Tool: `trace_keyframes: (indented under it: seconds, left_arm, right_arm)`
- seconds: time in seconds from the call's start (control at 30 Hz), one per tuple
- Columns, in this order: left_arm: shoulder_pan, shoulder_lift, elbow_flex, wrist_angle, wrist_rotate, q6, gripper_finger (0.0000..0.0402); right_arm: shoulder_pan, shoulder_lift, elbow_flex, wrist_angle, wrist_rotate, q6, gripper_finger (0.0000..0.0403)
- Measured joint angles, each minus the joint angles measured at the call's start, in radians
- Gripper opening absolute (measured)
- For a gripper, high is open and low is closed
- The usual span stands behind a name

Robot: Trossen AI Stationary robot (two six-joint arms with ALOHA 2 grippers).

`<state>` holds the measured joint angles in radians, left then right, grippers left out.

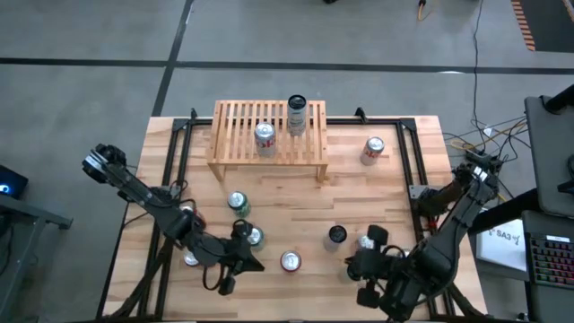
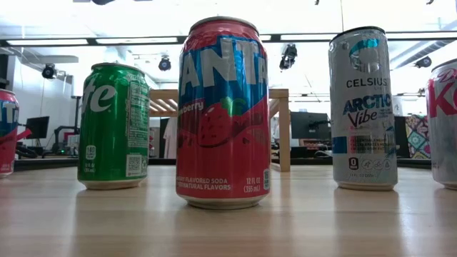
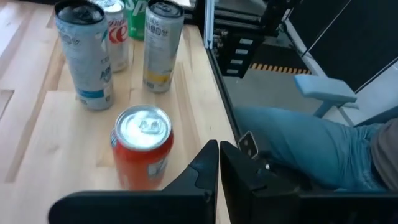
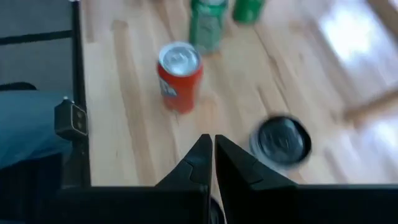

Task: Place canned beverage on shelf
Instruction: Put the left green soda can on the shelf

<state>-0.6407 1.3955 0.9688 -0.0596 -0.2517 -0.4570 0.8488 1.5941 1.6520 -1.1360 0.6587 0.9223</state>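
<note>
The shelf (image 1: 269, 135) stands at the worktop's (image 1: 395, 202) far edge, its long axis along that edge, with two upright cans on its slats: a silver-and-red can (image 1: 265, 138) and a taller slim can (image 1: 297, 115). Both arms sit at the near edge, well apart from it. The left gripper (image 3: 218, 163) and the right gripper (image 4: 213, 155) have their fingers pressed together, empty. Just beyond them stands a red can (image 2: 223, 114) labelled "Fanta", strawberry flavoured soda. Nearby labels read "Celsius Arctic Vibe" (image 2: 363, 107) and a green Sprite can (image 2: 113, 126).
</note>
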Motion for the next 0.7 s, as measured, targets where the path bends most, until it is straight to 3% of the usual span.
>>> trace_keyframes:
  seconds: [0.17, 0.47, 0.6, 0.7]
  left_arm:
    - [0.0, 0.065, 0.0, 0.087, -0.001, 0.031, 0.0]
    - [0.0, 0.09, 0.0, 0.083, -0.001, 0.004, 0.0]
    - [0.0, 0.072, 0.014, -0.022, -0.001, -0.007, 0.0]
    - [0.002, 0.059, 0.055, -0.197, -0.003, -0.03, 0.0]
  right_arm:
    - [0.0, 0.041, -0.001, 0.085, 0.064, -0.172, 0.0009]
    - [0.002, 0.08, -0.02, 0.278, 0.129, -0.46, 0.0009]
    - [0.002, 0.08, -0.038, 0.388, 0.129, -0.617, 0.0009]
    - [0.002, 0.078, -0.038, 0.451, 0.13, -0.705, 0.0009]
